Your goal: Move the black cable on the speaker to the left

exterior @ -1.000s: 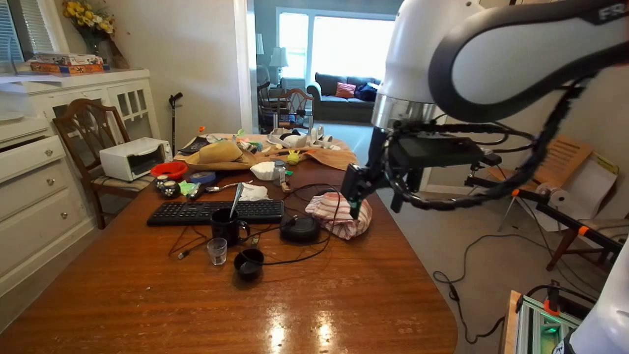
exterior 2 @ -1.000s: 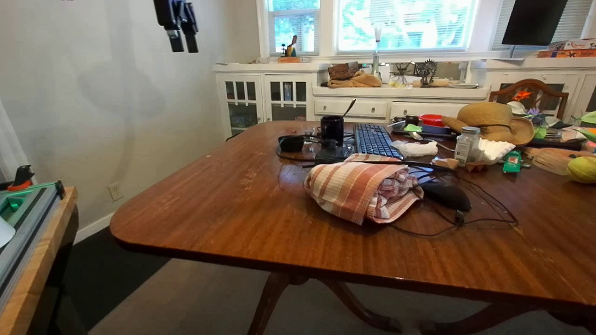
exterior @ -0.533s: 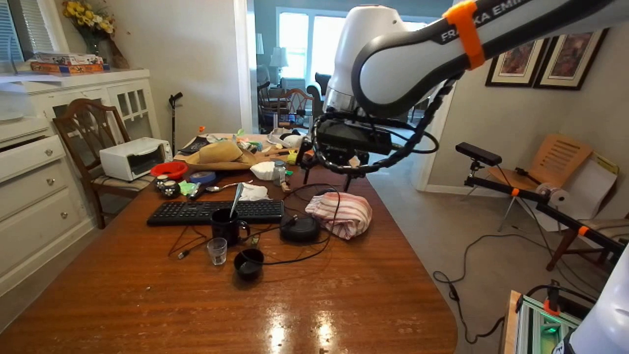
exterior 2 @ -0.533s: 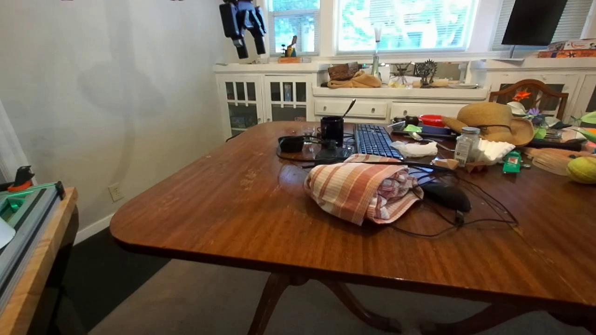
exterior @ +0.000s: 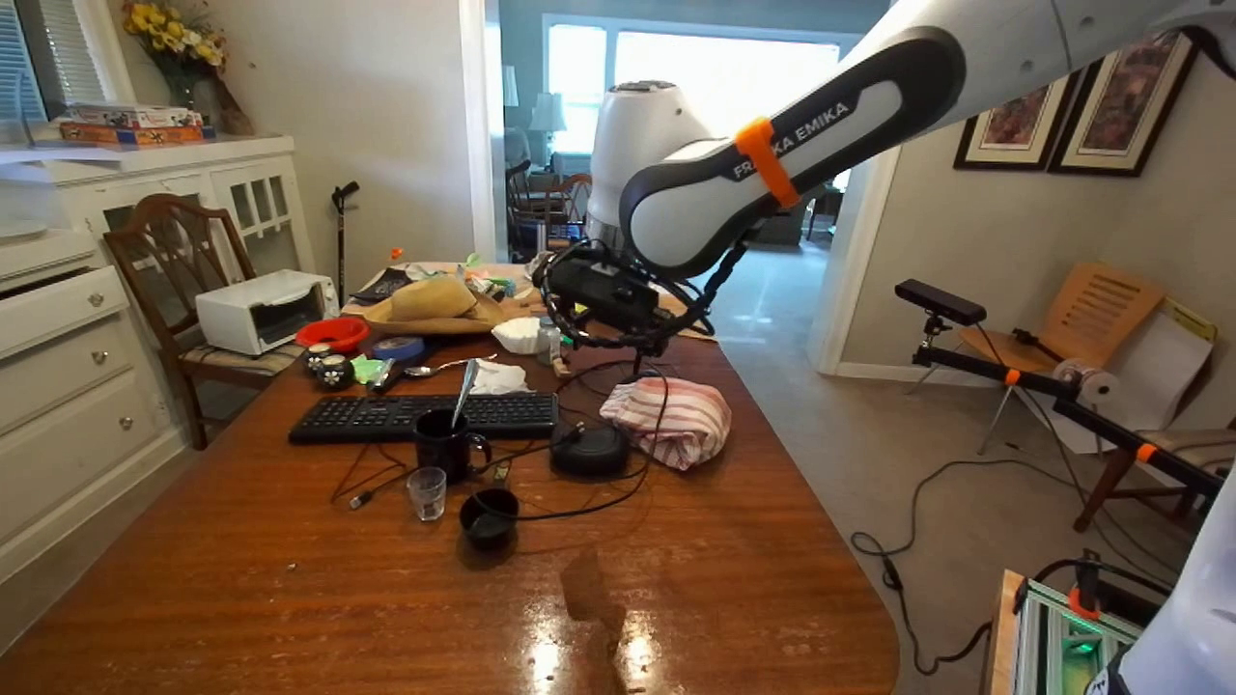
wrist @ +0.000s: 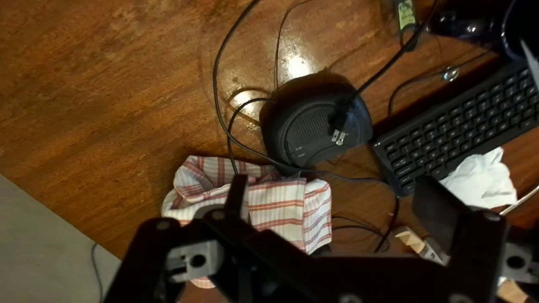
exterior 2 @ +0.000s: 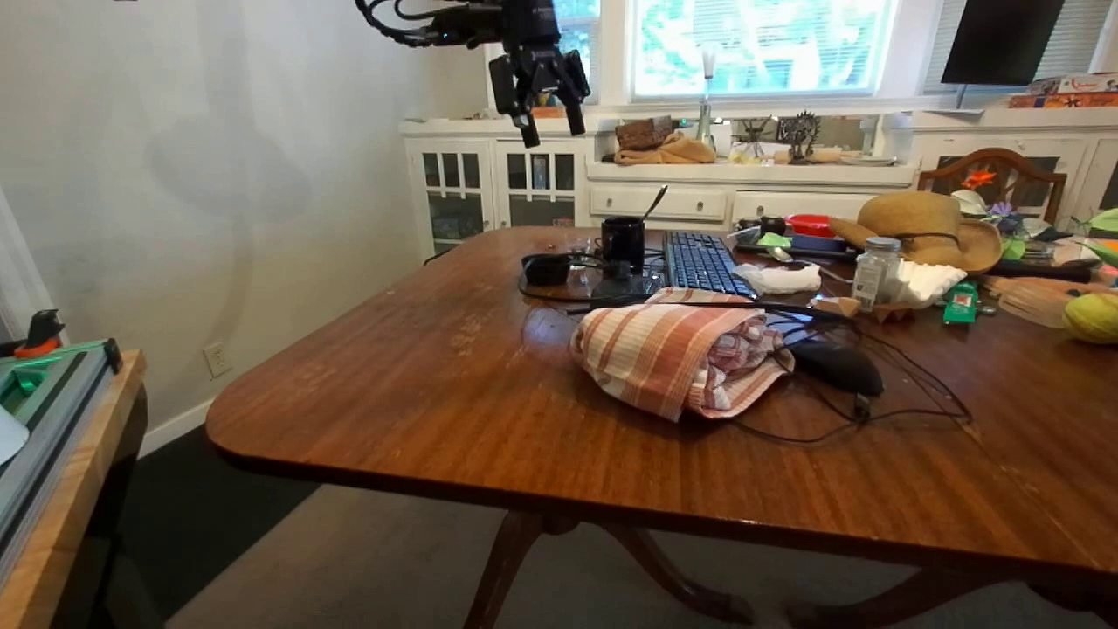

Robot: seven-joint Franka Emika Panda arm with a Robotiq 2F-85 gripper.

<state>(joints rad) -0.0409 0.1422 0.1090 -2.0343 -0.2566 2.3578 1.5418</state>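
The speaker (wrist: 309, 126), a squat black cylinder with a round face, sits on the table and also shows in an exterior view (exterior: 589, 454). The black cable (wrist: 390, 62) lies across its top, with the two-pronged plug (wrist: 338, 137) resting on the face. Thin black cord also loops on the table beside the speaker and over the striped cloth. My gripper (wrist: 334, 185) is open and empty, high above the table. It also shows in an exterior view (exterior 2: 554, 135), fingers pointing down. In an exterior view (exterior: 637, 365) it is mostly hidden behind the wrist hardware.
A striped cloth (exterior: 676, 420) lies against the speaker. A keyboard (exterior: 386, 417), a black mug (exterior: 442, 449) with a spoon, a clear glass (exterior: 427, 494) and a small black cup (exterior: 489, 521) stand nearby. A straw hat (exterior 2: 917, 229) and clutter lie at the far end.
The arm has swung in over the table, moving left in one exterior view and right and lower in the other. The gripper stays open. The cable and speaker have not moved.
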